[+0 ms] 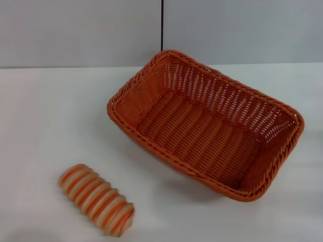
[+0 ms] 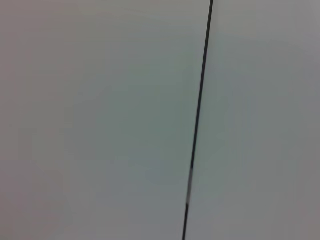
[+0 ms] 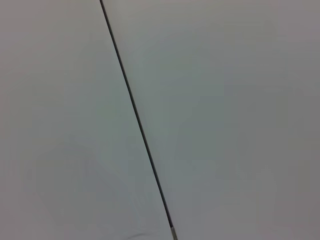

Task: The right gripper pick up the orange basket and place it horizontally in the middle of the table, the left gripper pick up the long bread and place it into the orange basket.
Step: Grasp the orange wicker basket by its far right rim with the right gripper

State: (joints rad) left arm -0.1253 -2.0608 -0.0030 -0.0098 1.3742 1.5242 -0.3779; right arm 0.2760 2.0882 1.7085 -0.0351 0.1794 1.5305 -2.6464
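Observation:
The orange basket (image 1: pixel 207 123) rests on the white table (image 1: pixel 45 121), right of centre in the head view. It lies at a slant, one end toward the back wall and the other toward the near right. Nothing is inside it. The long bread (image 1: pixel 97 198), striped orange and cream, lies on the table at the near left, well apart from the basket. Neither gripper shows in any view. Both wrist views show only a plain grey wall with a thin dark seam.
A grey wall (image 1: pixel 75 30) rises behind the table, with a dark vertical seam (image 1: pixel 162 25) just behind the basket's far end. Bare tabletop lies between bread and basket and across the far left.

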